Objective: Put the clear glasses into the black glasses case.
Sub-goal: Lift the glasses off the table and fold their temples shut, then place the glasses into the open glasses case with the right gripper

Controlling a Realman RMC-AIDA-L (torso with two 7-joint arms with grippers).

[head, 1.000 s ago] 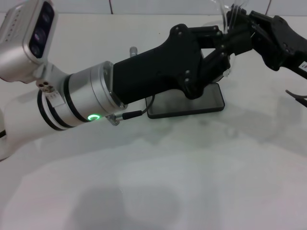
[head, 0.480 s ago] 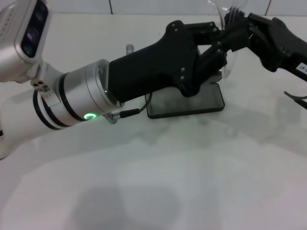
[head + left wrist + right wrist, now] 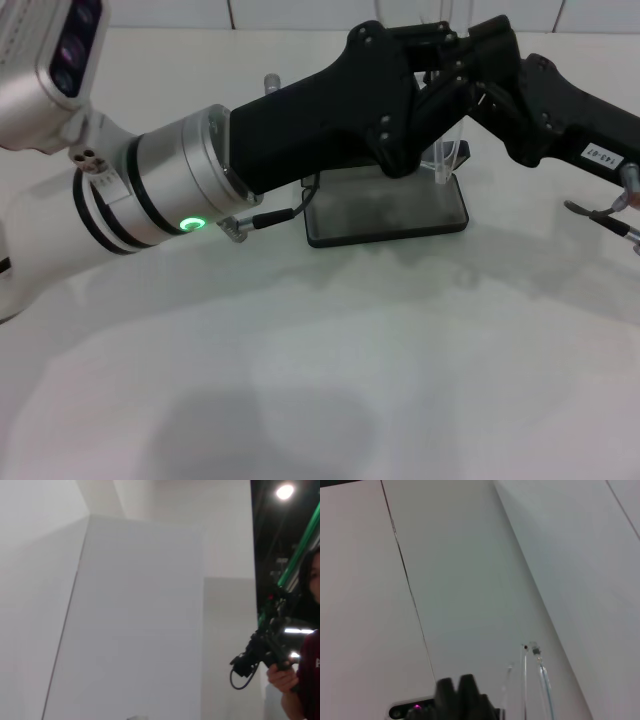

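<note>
I am watching from the robot's head camera. Both black grippers meet above the far edge of the black glasses case (image 3: 388,212), which lies open on the white table (image 3: 330,380), its grey lining facing up.

The left gripper (image 3: 452,75) reaches in from the left, the right gripper (image 3: 478,72) from the right. The clear glasses (image 3: 447,150) hang between them in the air, almost invisible. Thin clear arms drop from the grippers toward the case, their tips close above its far right part. Both grippers seem to touch the glasses near the top, and at least one set of fingers is closed on the frame, but the fingers overlap (a dark tangle from here), so I cannot tell whether both sets are.

The glasses' arms (image 3: 532,680) point roughly straight down, so their long axis stands upright. The case's long axis runs left to right.

To do this step well, I judge I should tip the glasses flat and turn their length along the case before lowering. One gripper should let go only once the other clearly supports the frame. A slow descent would keep the arm tips from catching the rim.
</note>
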